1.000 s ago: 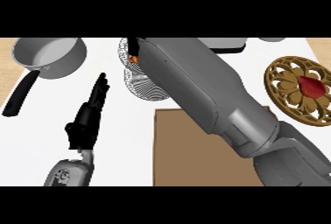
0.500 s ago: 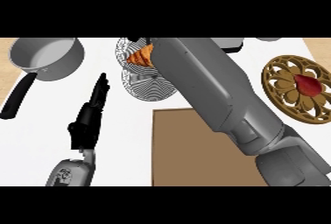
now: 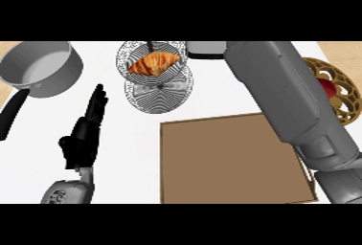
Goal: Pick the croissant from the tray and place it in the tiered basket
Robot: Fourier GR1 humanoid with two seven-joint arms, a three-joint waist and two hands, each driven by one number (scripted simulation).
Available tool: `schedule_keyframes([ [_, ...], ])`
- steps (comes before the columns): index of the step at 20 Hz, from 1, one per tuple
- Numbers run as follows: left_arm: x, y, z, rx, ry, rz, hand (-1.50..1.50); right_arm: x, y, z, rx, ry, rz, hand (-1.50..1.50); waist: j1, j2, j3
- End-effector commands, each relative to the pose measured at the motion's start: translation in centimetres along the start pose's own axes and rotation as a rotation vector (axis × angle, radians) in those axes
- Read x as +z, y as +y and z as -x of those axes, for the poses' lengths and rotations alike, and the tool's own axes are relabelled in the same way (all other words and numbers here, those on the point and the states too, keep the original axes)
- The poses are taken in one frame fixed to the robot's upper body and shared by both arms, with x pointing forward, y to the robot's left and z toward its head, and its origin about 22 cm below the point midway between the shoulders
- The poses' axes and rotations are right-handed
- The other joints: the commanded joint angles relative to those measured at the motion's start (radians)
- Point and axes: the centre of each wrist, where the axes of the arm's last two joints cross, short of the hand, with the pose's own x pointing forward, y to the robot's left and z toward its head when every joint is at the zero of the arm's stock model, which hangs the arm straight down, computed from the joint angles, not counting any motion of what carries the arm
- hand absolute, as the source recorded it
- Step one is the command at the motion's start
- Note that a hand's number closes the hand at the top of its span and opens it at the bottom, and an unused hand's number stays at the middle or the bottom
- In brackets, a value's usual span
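Note:
The golden-brown croissant (image 3: 154, 63) lies in the upper tier of the wire tiered basket (image 3: 160, 97) at the back of the counter, with nothing touching it. In front of the basket lies the flat brown tray (image 3: 226, 162), with nothing on it. My right forearm (image 3: 283, 95) runs up the right side past the tray and leaves the view at the top, so the right hand does not show. My left hand (image 3: 86, 131) rests at the left with its fingers straight and pointing away, holding nothing.
A grey saucepan (image 3: 41, 67) with a black handle stands at the back left. At the right edge, partly behind my right arm, is a gold openwork plate (image 3: 338, 98) with something red on it. A grey object (image 3: 205, 50) sits right of the basket.
My right arm has swung to the right, off the basket. The croissant, hidden under the hand before, now lies uncovered in the top tier. The left hand has stayed put.

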Motion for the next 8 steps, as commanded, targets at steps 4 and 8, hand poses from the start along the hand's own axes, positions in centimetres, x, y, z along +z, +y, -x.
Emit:
schedule_keyframes([
  [4,-0.2,0.7,-0.7,-0.013,0.014,-0.034,0.00,0.2,-6.2,7.3,-0.129,0.048,0.022,-1.50,-0.040,-0.009,0.001],
  [8,0.6,1.8,1.1,-0.031,0.015,-0.066,0.00,2.0,-10.2,12.2,-0.145,0.031,-0.020,-1.50,-0.062,-0.009,0.000],
])
